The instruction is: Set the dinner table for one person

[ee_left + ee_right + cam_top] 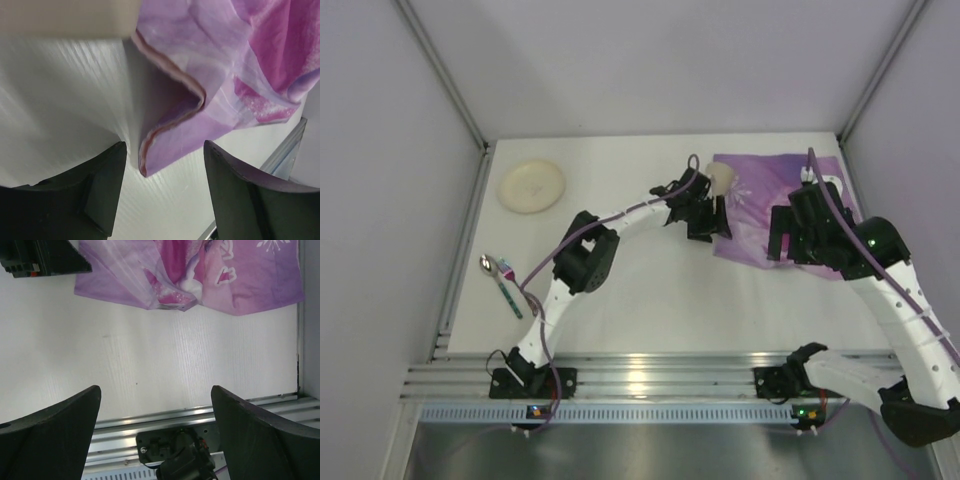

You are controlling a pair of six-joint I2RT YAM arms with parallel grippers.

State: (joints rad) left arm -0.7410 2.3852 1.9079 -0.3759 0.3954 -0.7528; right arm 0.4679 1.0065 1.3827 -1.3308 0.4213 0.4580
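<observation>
Our left gripper (165, 172) is spread open and empty. Its fingers straddle the buckled left edge of the placemat (240, 65), low over the table (650, 290), the white top that stretches away from the rail by our bases. Our right gripper (155, 432) is also wide open with nothing in it, hovering above bare table just short of the placemat's near edge.

The main risk we see is the fold. The cloth stands up in a ridge, so if we close here we may pinch a double layer or only the hem, and a pull would then bunch it further instead of laying it flat.

The cup (720, 182) stands at the placemat's left edge, just beside our left fingers; we cannot tell whether it rests on the cloth. A drag on the mat or a sideways swing of the wrist could tip it. The plate (531, 186) and spoon (500, 278) lie well apart at the left. Our arms work near each other, so a careless reach could make them collide.
</observation>
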